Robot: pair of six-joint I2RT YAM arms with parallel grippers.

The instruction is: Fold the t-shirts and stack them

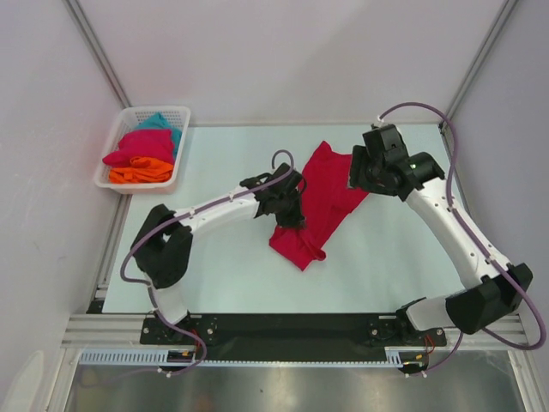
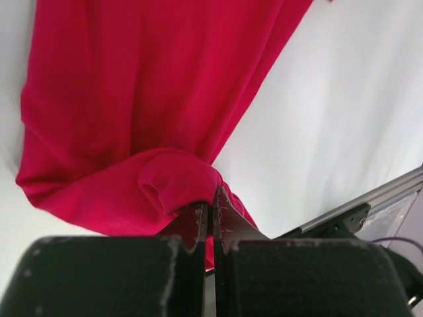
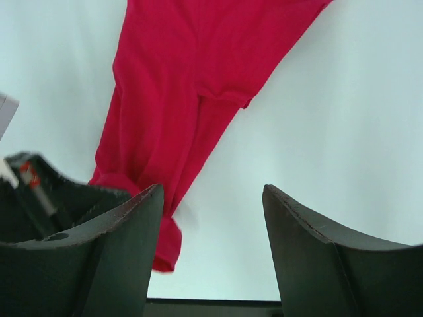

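The crimson t-shirt (image 1: 322, 202) lies on the table (image 1: 232, 266) between the two arms, gathered into a long narrow strip running from the far middle down toward the near left; it is not flat, so I judge the folding of this one not yet done. The left gripper (image 2: 213, 218) is clenched on a small rolled lip of cloth at the strip's near end, jaws pressed together with the fabric puckering just above them; that pinch looks meant to anchor or drag one end. The right gripper (image 3: 211, 191) hangs over the far end with its fingers spread and nothing between them; probably it is placed to take the opposite end so the cloth can be drawn out. A pink shirt (image 1: 137, 148), an orange shirt (image 1: 141, 174) and a teal shirt (image 1: 163, 122) sit bundled in the white basket (image 1: 184, 129) at the far left corner, well apart from the arms. No brand, label or legible writing shows on cloth, basket or arms.
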